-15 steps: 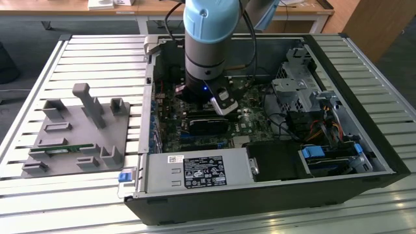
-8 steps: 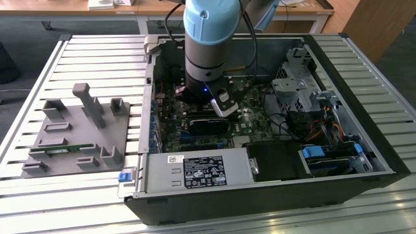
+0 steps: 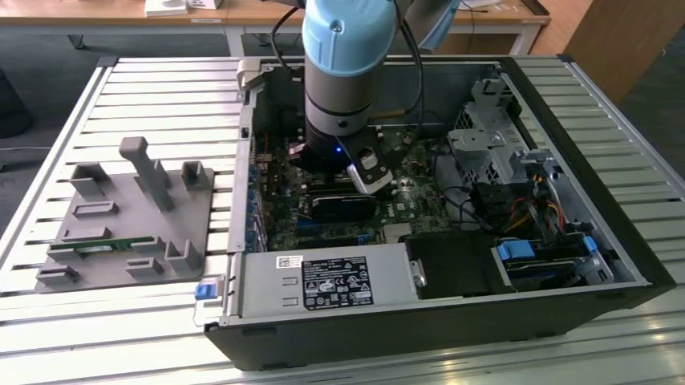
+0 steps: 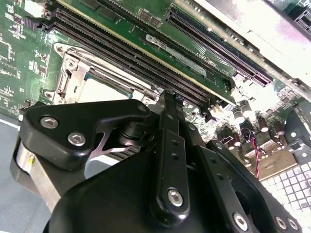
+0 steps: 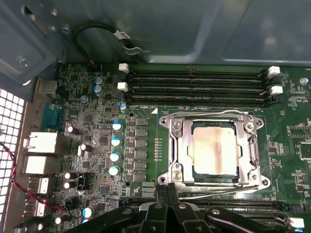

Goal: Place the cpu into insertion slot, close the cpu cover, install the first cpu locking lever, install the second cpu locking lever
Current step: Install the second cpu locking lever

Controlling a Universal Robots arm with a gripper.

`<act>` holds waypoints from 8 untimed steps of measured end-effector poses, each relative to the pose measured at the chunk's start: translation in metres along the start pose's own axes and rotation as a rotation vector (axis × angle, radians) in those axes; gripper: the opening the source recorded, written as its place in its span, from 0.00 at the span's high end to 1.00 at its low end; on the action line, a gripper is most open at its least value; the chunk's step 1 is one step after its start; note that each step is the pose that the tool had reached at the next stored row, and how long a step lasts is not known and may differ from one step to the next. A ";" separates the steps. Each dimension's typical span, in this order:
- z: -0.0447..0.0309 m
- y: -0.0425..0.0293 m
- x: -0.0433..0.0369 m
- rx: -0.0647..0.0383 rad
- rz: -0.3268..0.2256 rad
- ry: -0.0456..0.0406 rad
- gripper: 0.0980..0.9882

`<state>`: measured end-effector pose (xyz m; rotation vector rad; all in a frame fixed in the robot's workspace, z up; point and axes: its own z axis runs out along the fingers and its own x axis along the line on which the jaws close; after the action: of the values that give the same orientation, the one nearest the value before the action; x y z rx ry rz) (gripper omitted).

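Note:
The cpu (image 5: 216, 150), a pale tan square, lies in the insertion slot (image 5: 168, 180) on the green board. The silver cpu cover (image 5: 176, 145) is folded down flat around it, and the chip shows through its window. A thin wire lever (image 5: 209, 113) runs along the socket side towards the memory slots. Another lever (image 5: 228, 190) runs along the side towards my gripper. My gripper (image 5: 167, 188) is shut with nothing visible between its fingers, its tips right at that nearer socket edge. In the second wrist view the gripper (image 4: 168, 97) sits beside the cover (image 4: 73, 73). In the exterior view the gripper (image 3: 373, 186) reaches down into the open computer case.
Long black memory slots (image 5: 194, 87) lie just beyond the socket. A row of capacitors (image 5: 115, 141) and rear ports (image 5: 41, 143) stand to one side. In the exterior view, the power supply (image 3: 321, 281), a drive cage (image 3: 492, 136) and a grey fixture (image 3: 128, 216) surround the work area.

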<state>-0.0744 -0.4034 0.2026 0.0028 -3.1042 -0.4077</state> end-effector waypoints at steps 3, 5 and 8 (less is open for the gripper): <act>0.0008 -0.0004 0.0000 -0.012 0.000 0.0001 0.99; 0.0017 -0.0010 0.0000 -0.023 0.000 0.0000 0.99; 0.0039 -0.0035 -0.0001 -0.032 0.000 0.0000 0.99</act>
<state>-0.0744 -0.4057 0.1979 0.0031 -3.0972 -0.4580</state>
